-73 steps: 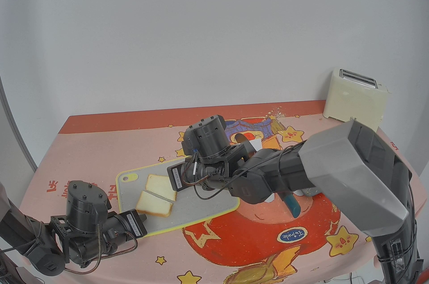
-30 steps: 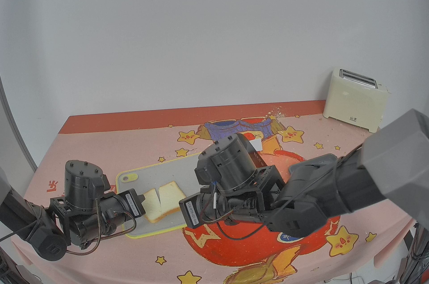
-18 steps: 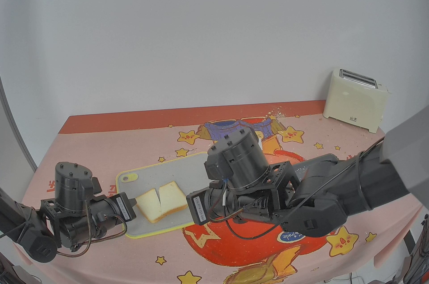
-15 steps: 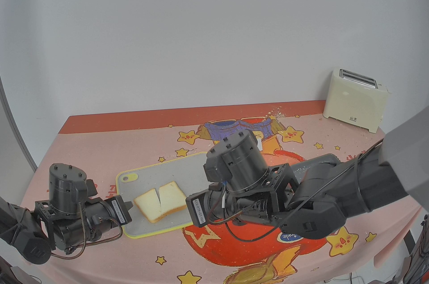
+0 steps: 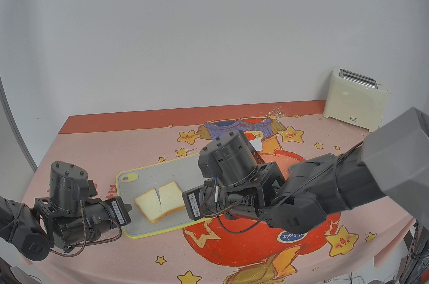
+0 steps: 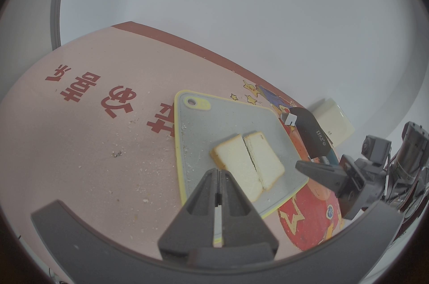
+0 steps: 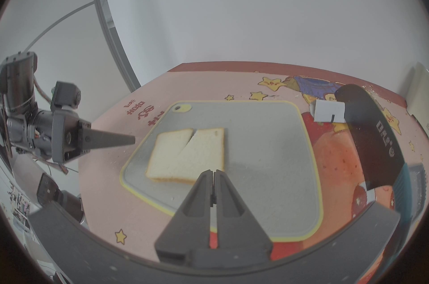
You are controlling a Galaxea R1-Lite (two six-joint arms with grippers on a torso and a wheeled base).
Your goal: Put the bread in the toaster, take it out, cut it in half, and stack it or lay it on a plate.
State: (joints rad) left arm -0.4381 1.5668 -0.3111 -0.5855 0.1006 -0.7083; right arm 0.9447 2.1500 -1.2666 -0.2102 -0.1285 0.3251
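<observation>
Two bread halves (image 5: 160, 201) lie side by side on the grey, yellow-rimmed cutting board (image 5: 178, 166), split by a narrow cut (image 7: 190, 139). My left gripper (image 6: 217, 173) is shut and empty, hovering low just off the board's left edge, with its tip (image 5: 128, 208) pointing at the bread. My right gripper (image 7: 213, 174) is also shut and empty, above the board's front right part and a short way from the bread (image 7: 187, 153). A black knife (image 7: 371, 137) with a teal handle lies on the table to the right of the board. The cream toaster (image 5: 356, 99) stands at the far right corner.
The table carries a pink cartoon cloth (image 5: 277, 249) with crumbs scattered left of the board (image 6: 129, 155). A white tag (image 7: 328, 111) sits at the knife's blade tip. My right arm (image 5: 321, 195) stretches across the table's right half.
The bread halves went from one behind the other to side by side. My left gripper has pulled back left, away from the bread. My right arm drew back toward the board's front right.
</observation>
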